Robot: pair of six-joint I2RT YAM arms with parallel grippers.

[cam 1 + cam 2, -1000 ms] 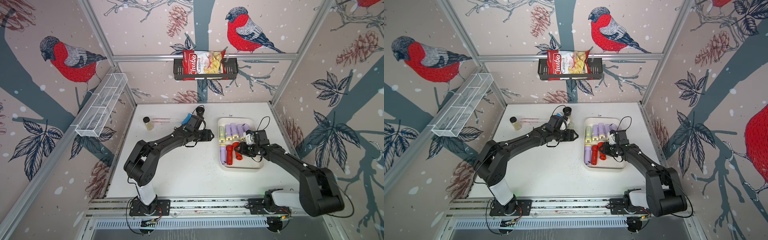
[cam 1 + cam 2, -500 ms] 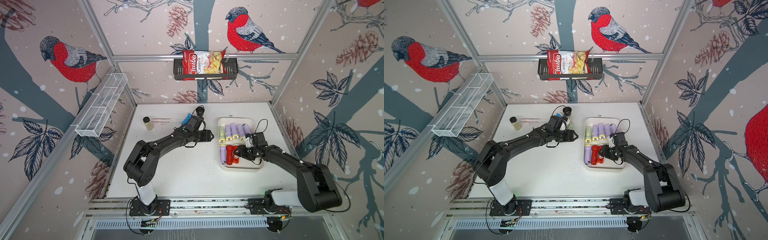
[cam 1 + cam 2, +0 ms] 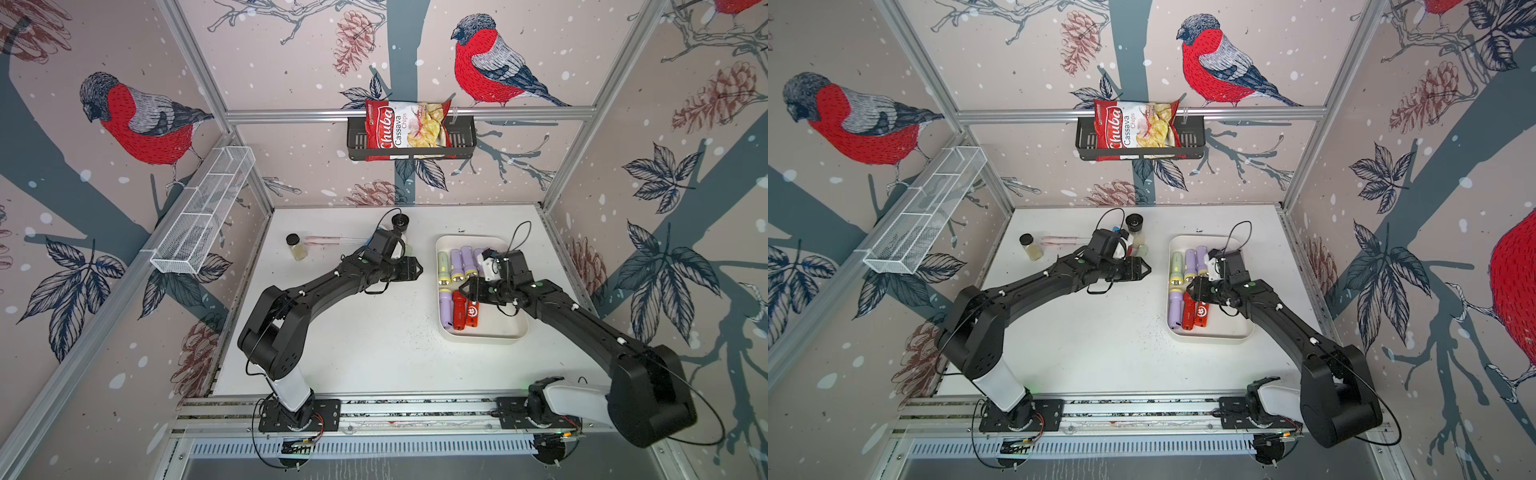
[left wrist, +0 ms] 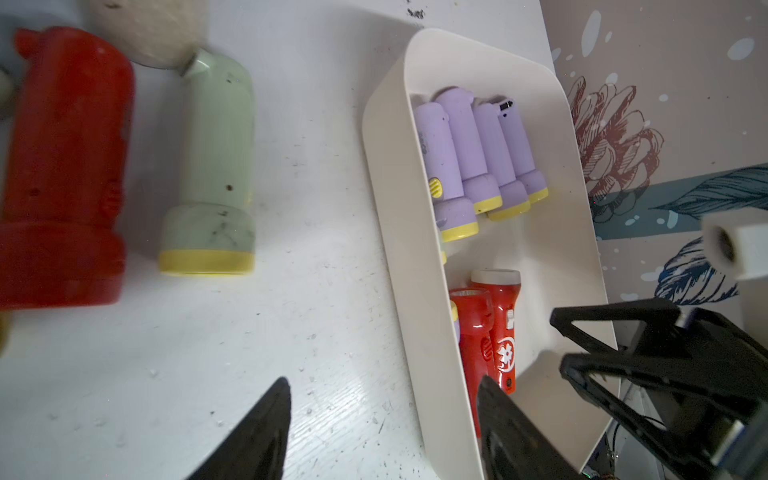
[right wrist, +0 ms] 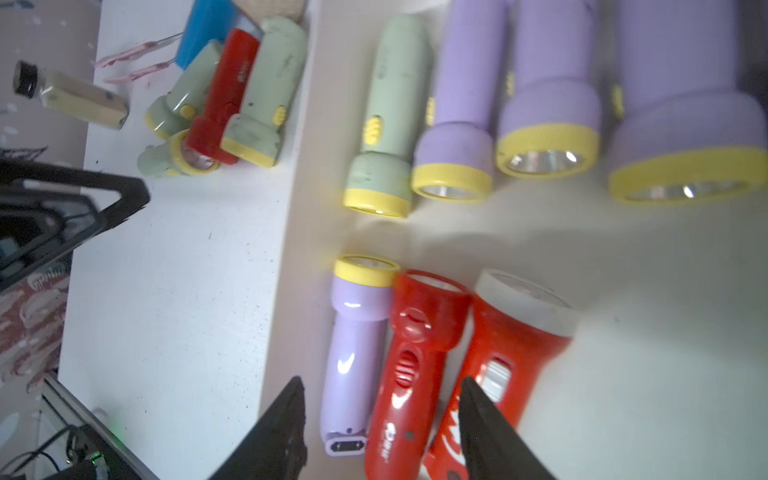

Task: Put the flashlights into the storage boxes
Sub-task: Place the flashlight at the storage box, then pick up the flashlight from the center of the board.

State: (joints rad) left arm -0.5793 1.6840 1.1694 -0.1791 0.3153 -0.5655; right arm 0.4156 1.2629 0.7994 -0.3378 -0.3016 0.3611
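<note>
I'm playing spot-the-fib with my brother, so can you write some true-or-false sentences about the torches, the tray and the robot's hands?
1. Two red flashlights lie in the cream tray. True.
2. Every flashlight is in the tray. False: a loose red flashlight and a pale green flashlight lie out on the table.
3. The right gripper squeezes a lilac flashlight. False: its jaws are open and empty, above the red ones in the tray.
4. The left gripper is open and holds nothing. True.
5. The chips bag lies on the table. False: it sits in the black wall basket.
</note>
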